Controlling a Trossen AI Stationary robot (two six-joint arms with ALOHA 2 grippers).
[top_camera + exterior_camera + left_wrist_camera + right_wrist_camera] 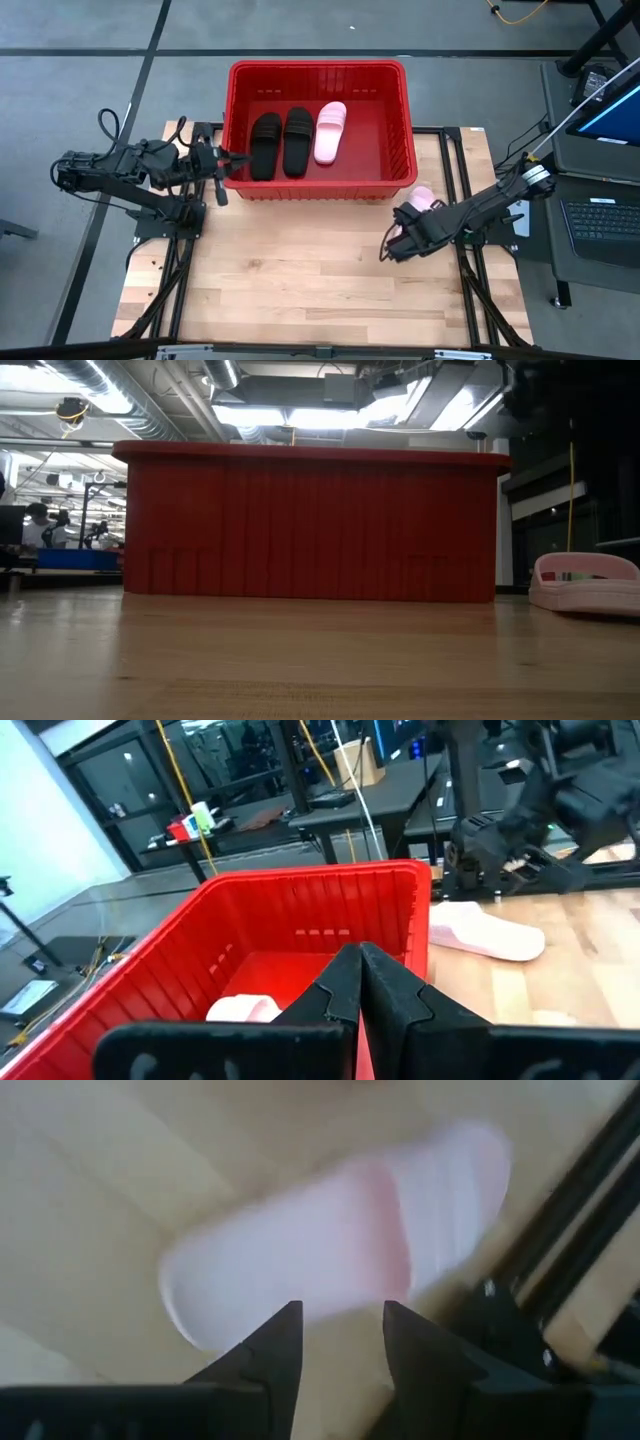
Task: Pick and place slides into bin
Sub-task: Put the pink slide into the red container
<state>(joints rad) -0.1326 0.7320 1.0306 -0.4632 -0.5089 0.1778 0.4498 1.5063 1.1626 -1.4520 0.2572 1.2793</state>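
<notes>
Because three slides, two black ones [282, 143] and one pink slide [330, 131], were already laid side by side in the bin [318, 72], only the last pink slide [423, 196] was left on the table [300, 280], just off the bin's five o'clock corner. The right gripper [405, 226] was hung just above it with fingers parted and nothing grasped, apparently readied for the pick, while the left gripper [228, 162] was kept clenched and empty at the bin's nine o'clock wall. The slide was blurred in the right wrist view, and the bin's contents were hidden in the low view by its near wall.

The right pincer [403, 232] covers most of the pink slide [422, 197] from above. That slide is blurred in the right wrist view and cut by the low view's right edge. From table height, the red bin [310, 525] hides its contents.
</notes>
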